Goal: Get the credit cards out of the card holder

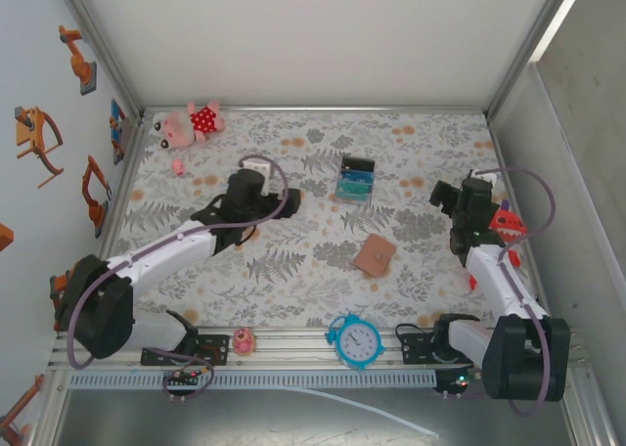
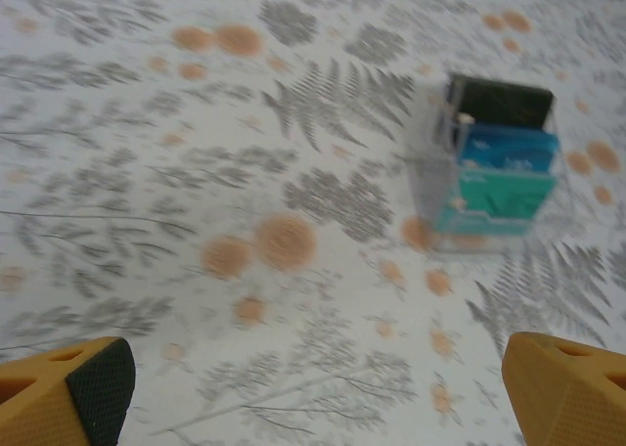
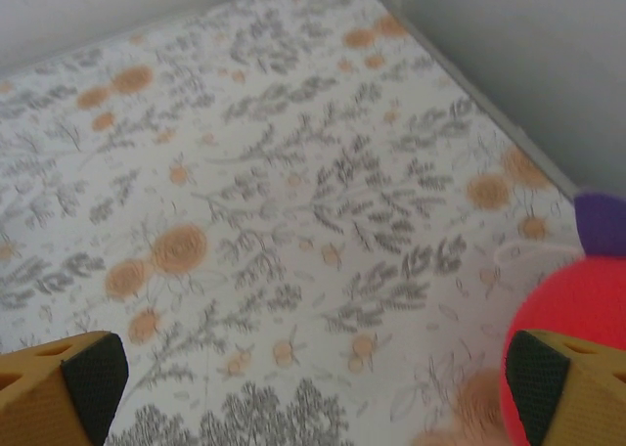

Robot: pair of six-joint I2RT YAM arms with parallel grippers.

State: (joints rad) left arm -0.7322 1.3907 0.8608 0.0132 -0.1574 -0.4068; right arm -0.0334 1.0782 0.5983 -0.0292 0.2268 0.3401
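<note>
Tan leather card holder (image 1: 375, 254) lies flat, apparently closed, on the floral worktop (image 1: 293, 270) between the two arms, nearer the right one. It looks light, thin and pliable, probably best pinched at one edge. Left jaws and right jaws both hang spread wide, empty. Counted: one card holder, one clear card box (image 1: 356, 178), one blue clock (image 1: 354, 340).

The card holder (image 1: 375, 254) lies on the table (image 1: 293, 270) right of centre; the card box (image 1: 356, 179) stands behind it, apart. A plush pig (image 1: 191, 123) lies at the far left corner. An alarm clock (image 1: 354, 340) rests on the near rail (image 1: 293, 353).
</note>
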